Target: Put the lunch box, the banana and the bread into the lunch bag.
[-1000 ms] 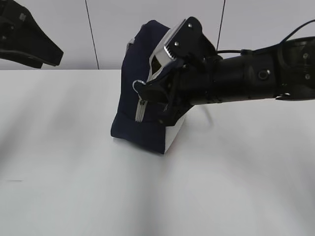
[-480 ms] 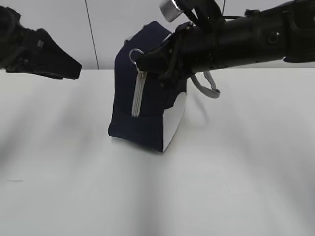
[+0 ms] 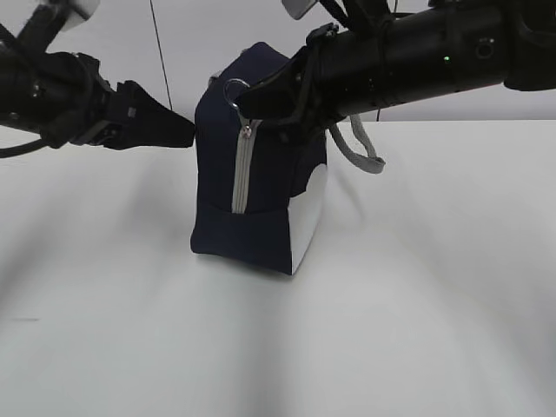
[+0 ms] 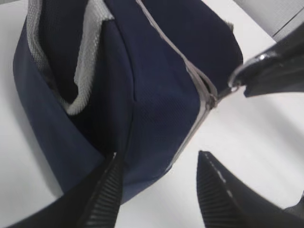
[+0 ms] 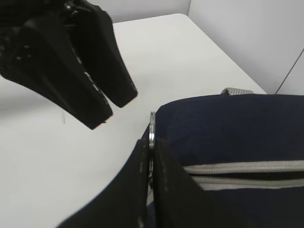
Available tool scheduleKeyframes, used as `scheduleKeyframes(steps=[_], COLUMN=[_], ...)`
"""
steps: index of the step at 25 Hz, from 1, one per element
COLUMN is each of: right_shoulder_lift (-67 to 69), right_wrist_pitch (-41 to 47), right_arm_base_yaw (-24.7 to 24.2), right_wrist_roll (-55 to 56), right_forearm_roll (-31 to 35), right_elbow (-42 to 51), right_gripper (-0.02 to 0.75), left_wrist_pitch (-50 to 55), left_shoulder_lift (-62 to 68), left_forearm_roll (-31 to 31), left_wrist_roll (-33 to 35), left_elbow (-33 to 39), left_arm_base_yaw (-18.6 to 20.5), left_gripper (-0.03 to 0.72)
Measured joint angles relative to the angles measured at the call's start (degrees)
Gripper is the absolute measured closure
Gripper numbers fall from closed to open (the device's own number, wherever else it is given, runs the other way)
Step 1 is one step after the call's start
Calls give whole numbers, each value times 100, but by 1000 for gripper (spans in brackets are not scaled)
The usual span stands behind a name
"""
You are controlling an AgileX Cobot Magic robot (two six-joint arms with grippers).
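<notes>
Even light, seemingly (wrist views) soft.

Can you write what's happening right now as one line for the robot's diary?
right tool: shut on ring pull | left tool: open beside lunch bag | zipper: closed

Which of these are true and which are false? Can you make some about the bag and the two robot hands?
1. The right gripper pinches the ring of the zipper. True.
2. The bag lies flat on its side. False: it stands upright on the table.
3. The left gripper is open. True.
4. The left gripper holds the bag's handle. False: its jaws stand open near the bag's corner, gripping nothing.
5. A banana lies on the table. False: none is in view.
</notes>
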Motion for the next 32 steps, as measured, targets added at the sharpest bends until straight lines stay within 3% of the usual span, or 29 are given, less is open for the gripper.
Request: scheduleKeyframes(steps=[6, 13, 22, 32], right_shoulder_lift=[0, 0, 0, 0], right_wrist_pitch=[-24, -24, -1, 181], right_arm_base_yaw=[0, 0, 0, -88], right_wrist_roll=[180, 207, 221, 645], right_forearm_roll=[-178, -186, -153, -53], right_elbow=[-9, -9, -9, -219], right_gripper=[732, 732, 732, 732], left_wrist_pitch=[32, 91, -53, -75], left_shoulder_lift=[591, 781, 781, 781], left_forearm_roll=[-916, -1480, -1543, -1526], left_wrist_roll=[908, 1470, 1549, 1425], left_elbow=[0, 0, 0, 23], left_arm_base_yaw=[0, -12, -270, -271], left_gripper=[326, 339, 612, 638])
